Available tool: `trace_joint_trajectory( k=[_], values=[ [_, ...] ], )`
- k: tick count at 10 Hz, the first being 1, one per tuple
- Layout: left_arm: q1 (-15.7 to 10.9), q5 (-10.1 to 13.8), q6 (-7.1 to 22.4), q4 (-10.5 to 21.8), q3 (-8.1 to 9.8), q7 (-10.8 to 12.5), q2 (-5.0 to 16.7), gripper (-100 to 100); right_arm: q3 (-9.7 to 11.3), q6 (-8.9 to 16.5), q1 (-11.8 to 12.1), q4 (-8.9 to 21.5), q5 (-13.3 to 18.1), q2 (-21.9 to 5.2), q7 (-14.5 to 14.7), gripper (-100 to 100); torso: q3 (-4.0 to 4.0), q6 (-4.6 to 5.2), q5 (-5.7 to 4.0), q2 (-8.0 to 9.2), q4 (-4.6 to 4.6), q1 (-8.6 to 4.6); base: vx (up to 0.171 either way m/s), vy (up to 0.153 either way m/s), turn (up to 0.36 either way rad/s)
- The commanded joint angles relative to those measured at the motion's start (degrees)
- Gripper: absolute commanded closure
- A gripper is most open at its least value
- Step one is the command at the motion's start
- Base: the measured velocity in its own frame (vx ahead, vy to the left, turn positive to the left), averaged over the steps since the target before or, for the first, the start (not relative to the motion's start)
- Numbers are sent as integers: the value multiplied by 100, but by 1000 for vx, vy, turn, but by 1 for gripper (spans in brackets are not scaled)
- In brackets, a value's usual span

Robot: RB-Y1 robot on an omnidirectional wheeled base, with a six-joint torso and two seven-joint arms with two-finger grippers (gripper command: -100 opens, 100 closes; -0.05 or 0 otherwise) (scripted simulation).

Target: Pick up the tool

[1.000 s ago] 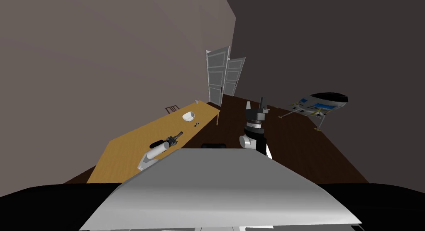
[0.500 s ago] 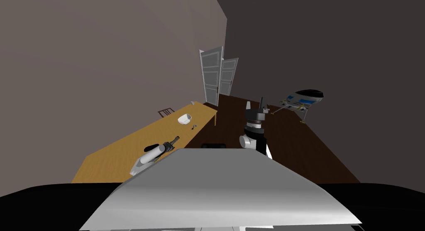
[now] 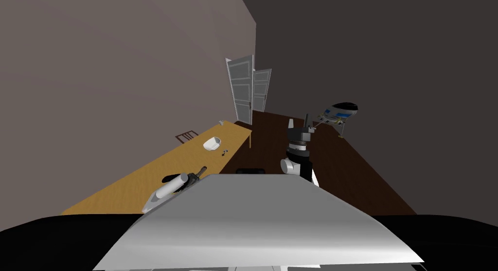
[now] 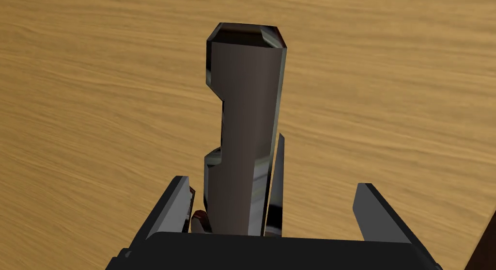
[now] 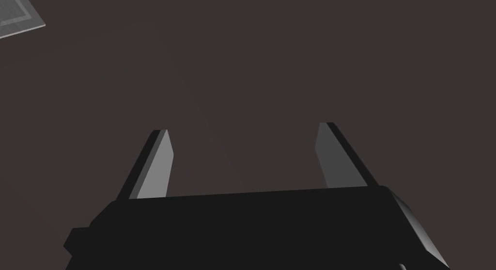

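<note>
The tool (image 4: 247, 117) is a long dark bar with a notched side and a bevelled end. It sticks straight out of my left gripper (image 4: 244, 141), which is open around it; one thin grey strip shows at its side. Behind it lies the wooden table top (image 4: 97, 112). In the head view the left gripper (image 3: 194, 175) is open around the tool (image 3: 201, 171) at the table (image 3: 136, 185), near its right edge. My right gripper (image 3: 298, 123) is raised over the dark floor, its fingers open and empty (image 5: 244, 129).
Farther along the table stand a white bowl (image 3: 211, 143) and a small dark object (image 3: 223, 152). A chair (image 3: 186, 135) is behind the table. Two white doors (image 3: 241, 88) stand in the corner. A craft-like model on legs (image 3: 339, 112) is on the floor at right.
The whole head view has slid left, so I have turned right. My left arm, still at the tool, now sits lower and nearer my chest. The right arm is unchanged.
</note>
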Motion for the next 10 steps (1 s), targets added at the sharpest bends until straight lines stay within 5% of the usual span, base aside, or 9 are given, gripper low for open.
trace_joint_trajectory(
  k=[1,3,4,5,9,10],
  values=[
    [45,75,184,151,84,-45,69,-100,0,0,0,0,0,0,0,0,0,0,0,0,0,0,74,88,-198],
    [53,58,208,96,79,-20,55,-100,-1,0,0,0,0,0,0,0,-3,-2,3,-5,-2,13,40,71,-52],
    [50,59,212,109,80,-24,57,0,0,0,0,0,0,0,0,0,2,-2,0,5,1,-4,5,9,0],
    [-22,-2,34,297,20,-48,-1,-100,0,0,0,0,0,0,0,0,7,-2,-3,12,2,-18,9,29,23],
    [-105,-87,-162,501,-57,-62,-80,-100,0,0,0,0,0,0,0,0,4,-2,-1,8,1,-9,20,40,11],
    [-108,-89,-179,510,-59,-65,-82,100,0,0,0,0,0,0,0,0,7,-2,-3,12,2,-17,0,0,0]
  ],
)
